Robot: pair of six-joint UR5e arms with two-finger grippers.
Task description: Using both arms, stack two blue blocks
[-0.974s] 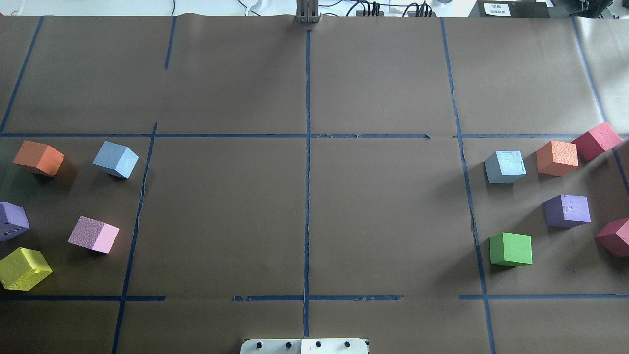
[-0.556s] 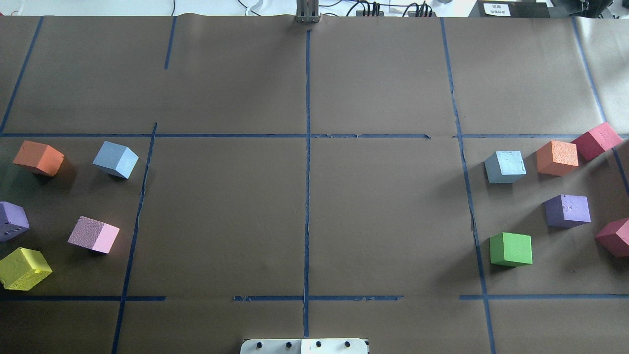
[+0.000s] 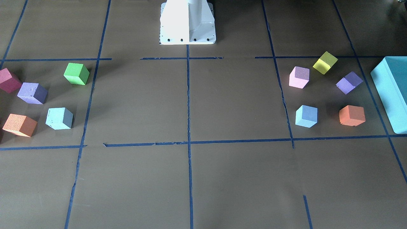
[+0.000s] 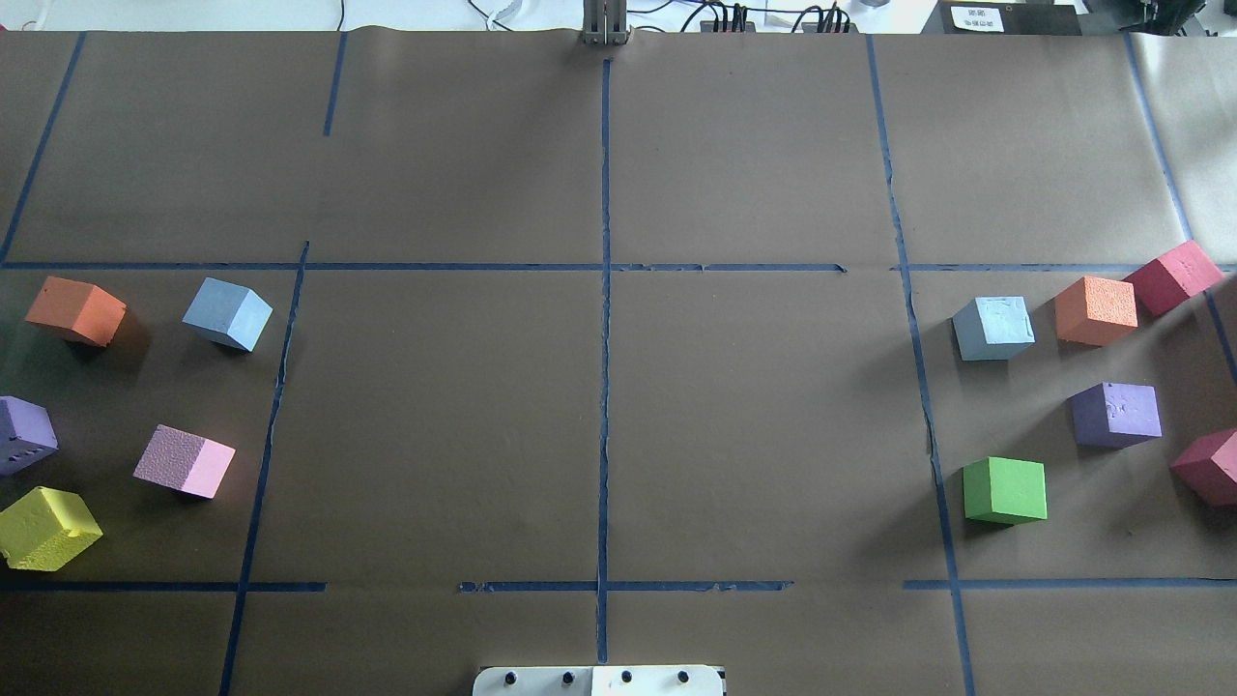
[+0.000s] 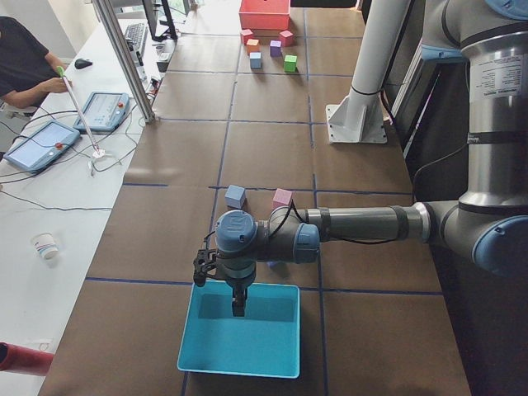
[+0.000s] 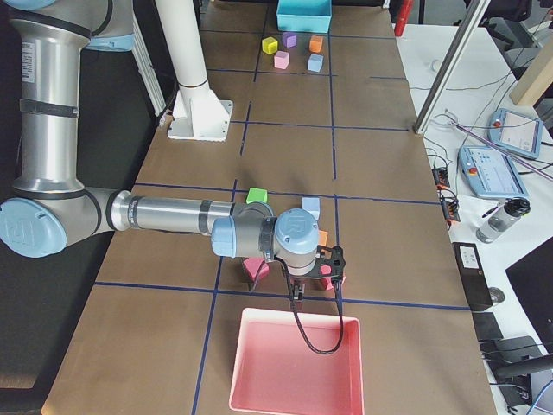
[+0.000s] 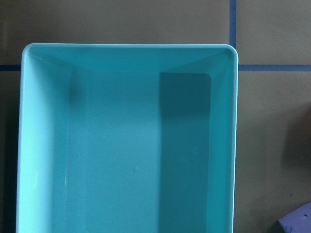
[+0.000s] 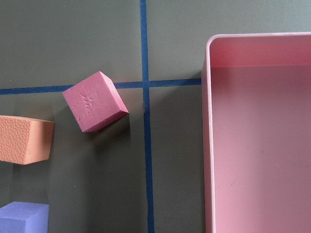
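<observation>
Whether left gripper [image 5: 238, 307] or right gripper [image 6: 296, 292] gapes, we cannot tell. One blue block [image 4: 228, 312] sits left-edge; the other blue block [image 4: 992, 328], right-edge.

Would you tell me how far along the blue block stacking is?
Done: nothing; the left blue block and right blue block sit apart on the table. In hand: neither; the left gripper hangs over the teal box, the right gripper near the pink tray. Left: both pickups and the stack.

I can read no text from here; the white label [image 4: 976, 16] on the black box [image 4: 1039, 21], at one o'clock overhead, is too blurred.
</observation>
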